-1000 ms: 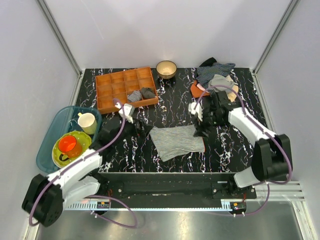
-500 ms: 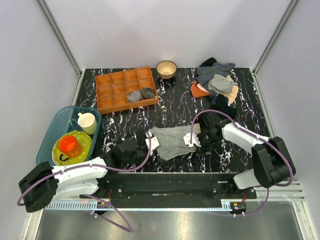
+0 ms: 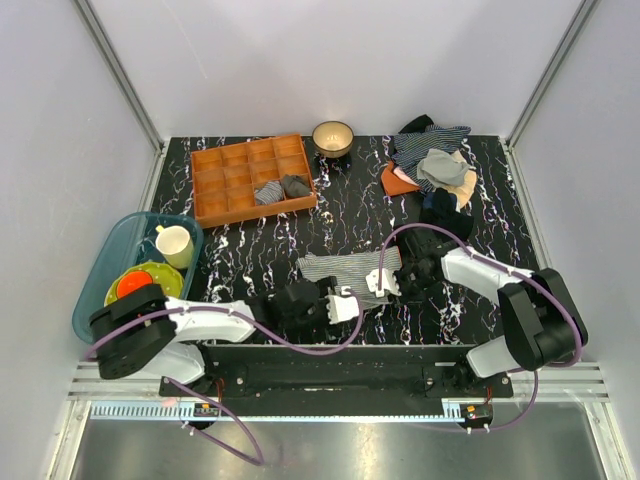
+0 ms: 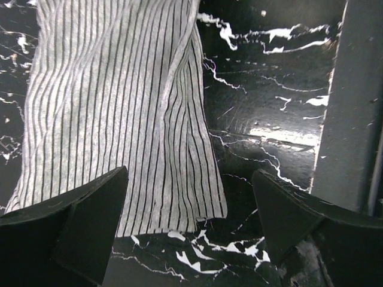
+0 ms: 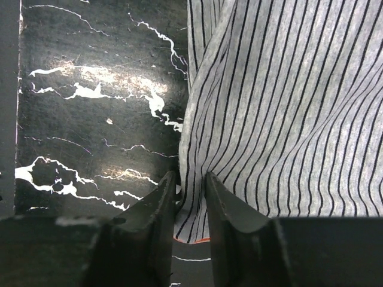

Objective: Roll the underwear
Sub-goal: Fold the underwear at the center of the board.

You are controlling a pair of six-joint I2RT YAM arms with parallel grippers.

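**Two grippers close in on striped underwear**

Both arms reach over the near middle of the black marbled table. The underwear lies spread there, white with thin dark stripes. At its right edge the right gripper has its jaws drawn nearly together. They pinch the hem just beside a sliver of orange tag, and the cloth creases toward the grip. At the near edge the left gripper hangs low with jaws spread wide, one corner of the cloth between them. An orange compartment tray sits at the far left and a heap of clothes at the far right.
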